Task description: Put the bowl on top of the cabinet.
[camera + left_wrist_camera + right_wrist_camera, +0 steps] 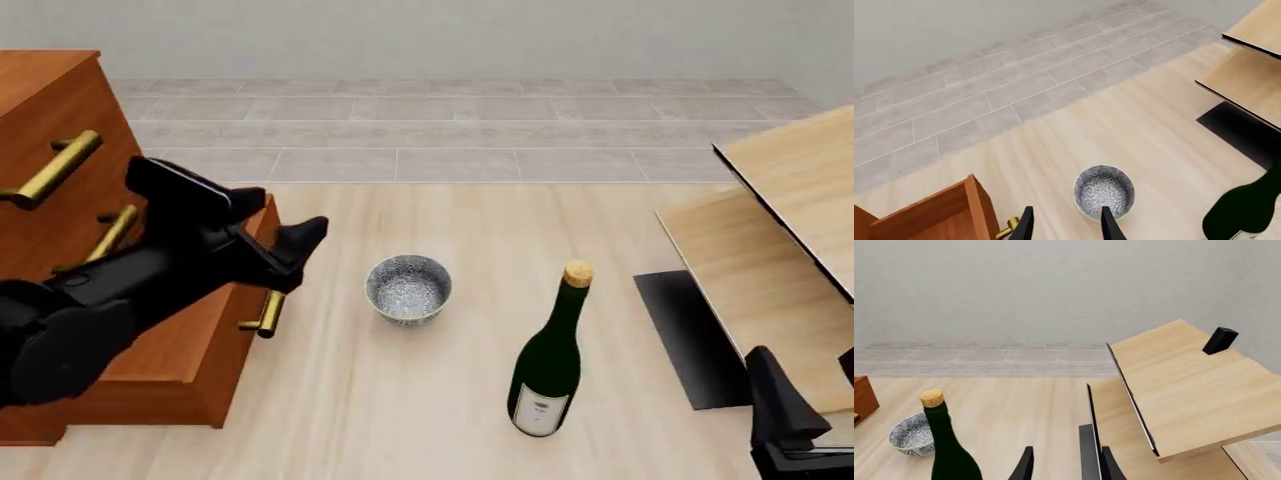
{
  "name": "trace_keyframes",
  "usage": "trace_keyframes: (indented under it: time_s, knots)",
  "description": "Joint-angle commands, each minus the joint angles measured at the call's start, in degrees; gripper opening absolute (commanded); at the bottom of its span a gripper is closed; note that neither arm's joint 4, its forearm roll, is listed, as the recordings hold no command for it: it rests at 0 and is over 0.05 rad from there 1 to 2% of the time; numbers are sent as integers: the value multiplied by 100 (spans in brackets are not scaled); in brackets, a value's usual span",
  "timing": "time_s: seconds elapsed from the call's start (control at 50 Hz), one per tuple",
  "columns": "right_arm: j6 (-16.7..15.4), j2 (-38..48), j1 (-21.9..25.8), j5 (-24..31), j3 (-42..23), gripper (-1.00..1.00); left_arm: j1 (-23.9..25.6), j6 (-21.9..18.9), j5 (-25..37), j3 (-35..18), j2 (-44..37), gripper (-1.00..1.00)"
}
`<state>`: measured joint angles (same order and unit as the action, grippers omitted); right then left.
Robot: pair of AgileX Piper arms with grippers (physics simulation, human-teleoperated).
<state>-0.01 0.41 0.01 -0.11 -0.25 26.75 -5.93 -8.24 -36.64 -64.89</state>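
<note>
The bowl [408,287], white with a blue-grey speckled pattern, stands upright on the pale table between the cabinet and a wine bottle. In the left wrist view the bowl [1104,191] lies just ahead of one finger, apart from it. My left gripper [296,255] [1066,227] hangs open and empty in front of the cabinet's drawers, a short way left of the bowl. The reddish-brown cabinet [54,110] [941,215] with brass bar handles fills the left side. At the table's near right my right gripper [807,388] [1066,467] is open and empty, far from the bowl [911,435].
A dark green wine bottle [550,360] [947,450] with a cork stands upright right of the bowl, nearer me. Pale light-wood furniture [787,220] [1187,390] with black edging leans along the right side. A lower cabinet drawer [200,340] stands pulled out toward the bowl.
</note>
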Motion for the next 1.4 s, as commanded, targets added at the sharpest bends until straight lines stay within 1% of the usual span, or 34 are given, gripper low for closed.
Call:
trace_keyframes:
  time_s: [0.02, 0.14, 0.18, 0.26, 0.28, 0.3, 0.44, 0.54, 0.74, 0.8, 0.92, 0.96, 0.98, 1.02, 1.16, 1.4]
  knots:
    - [0, 0, 0, 0, 0, 100, 179, -18, 184, -375, -315, 100]
    - [0, 1, -2, 0, 0, 100, 265, -65, 278, -612, -489, 100]
    - [1, 0, 0, 0, 0, 100, 286, 5, 339, -690, -561, 100]
    - [1, 0, -1, 0, 0, 100, 316, -134, 286, -722, -642, 100]
    - [-1, -1, 1, 0, 0, 100, 258, -266, 188, -712, -694, 100]
    - [1, 0, 1, 0, 0, 100, 296, -164, 238, -768, -738, 100]
    - [1, 0, 0, 0, 0, 100, 255, -276, 170, -959, -1013, 100]
    - [1, 1, 0, 0, 0, 100, 218, -234, 178, -1062, -1161, 100]
    - [1, 1, 0, 0, 0, 100, 139, -163, 204, -1297, -1711, 100]
    - [-2, 0, -1, 0, 0, 100, 136, -186, 238, -1356, -1800, 100]
    - [-1, 1, 0, 0, 0, 100, 116, -93, 328, -1512, -1967, 100]
    - [2, 0, -1, 0, 0, 100, 131, -124, 316, -1521, -1980, 100]
    - [0, -1, -1, 0, 0, 100, 144, -40, 385, -1582, -2039, 100]
    - [0, 0, 0, 0, 0, 100, 149, -118, 343, -1583, -2065, 100]
    - [0, -1, 0, 0, 0, 100, 245, -65, 486, -1747, -2172, 100]
    - [0, 0, 0, 0, 0, 100, 334, -91, 365, -1682, -2362, 100]
